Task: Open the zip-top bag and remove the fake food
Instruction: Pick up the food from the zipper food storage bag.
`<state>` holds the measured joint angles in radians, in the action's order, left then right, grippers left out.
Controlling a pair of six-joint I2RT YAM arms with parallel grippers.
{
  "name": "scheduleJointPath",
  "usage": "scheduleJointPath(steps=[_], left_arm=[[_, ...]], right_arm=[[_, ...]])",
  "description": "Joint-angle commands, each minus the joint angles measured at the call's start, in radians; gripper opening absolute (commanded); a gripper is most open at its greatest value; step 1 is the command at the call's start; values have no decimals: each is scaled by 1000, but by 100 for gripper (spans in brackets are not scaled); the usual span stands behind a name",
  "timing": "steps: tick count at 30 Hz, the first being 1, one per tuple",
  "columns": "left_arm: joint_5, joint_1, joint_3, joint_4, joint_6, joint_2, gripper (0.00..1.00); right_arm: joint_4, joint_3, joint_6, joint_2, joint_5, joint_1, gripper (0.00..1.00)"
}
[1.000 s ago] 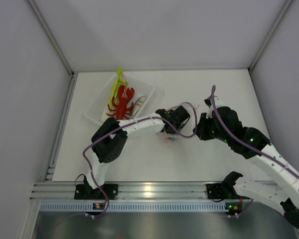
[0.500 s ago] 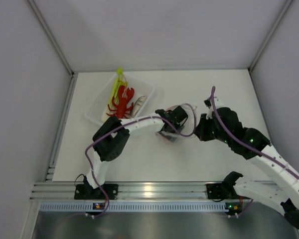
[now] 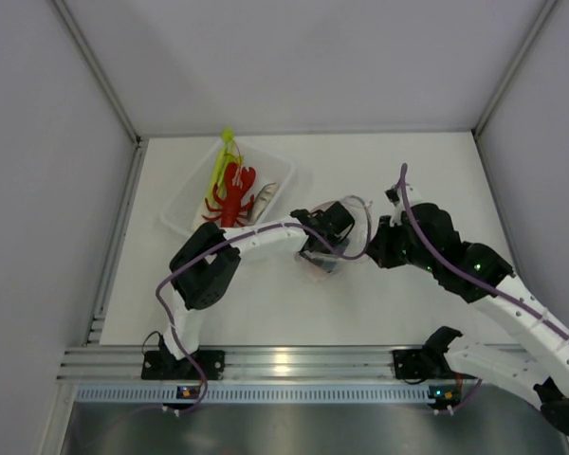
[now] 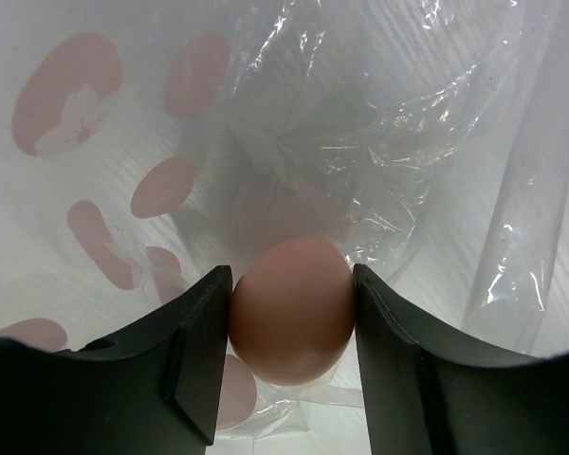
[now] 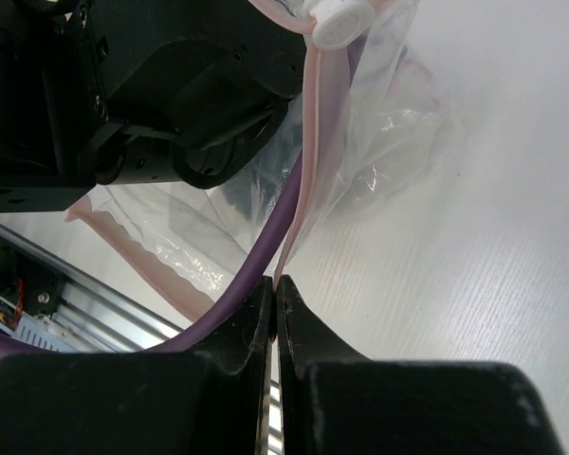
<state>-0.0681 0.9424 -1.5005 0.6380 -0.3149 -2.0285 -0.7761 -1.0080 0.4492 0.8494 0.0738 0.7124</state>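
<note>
A clear rigid tray sits far-left on the white table, an aluminium rail along its front.

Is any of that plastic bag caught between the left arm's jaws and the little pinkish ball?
Nothing visible is. Both left jaws press straight on the round piece, and the zip-top bag plastic lies behind it.

From above, the left wrist hides most of the zip-top bag.

Zip-top bag wraps left hand; tray far-left.
</note>
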Motion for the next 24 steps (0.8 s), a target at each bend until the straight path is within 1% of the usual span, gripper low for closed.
scheduleJointPath(steps=[1,2,6,10,15,17,22,24], left_arm=[[8,15,23,-75,-33,94,0],[5,16,28,-83,-38,105,0],[-19,27,49,-115,-64,165,0],[-29,44,39,-116,-64,186,0],[-32,87,48,-113,-36,197,0],[-44,102,68,-113,-32,202,0],[-61,121,106,-115,-26,208,0],[-67,125,121,-116,-18,211,0]], right_arm=[[118,-40,-21,25,-68,-2,0],[124,-47,-30,30,-119,-2,0],[126,-53,-41,56,-146,-1,0],[140,-43,-41,66,-154,2,0],[127,-81,-46,59,-80,1,0],[115,-110,-53,56,-11,2,0],[42,-197,-75,83,105,-4,0],[28,-219,-84,94,122,-7,0]])
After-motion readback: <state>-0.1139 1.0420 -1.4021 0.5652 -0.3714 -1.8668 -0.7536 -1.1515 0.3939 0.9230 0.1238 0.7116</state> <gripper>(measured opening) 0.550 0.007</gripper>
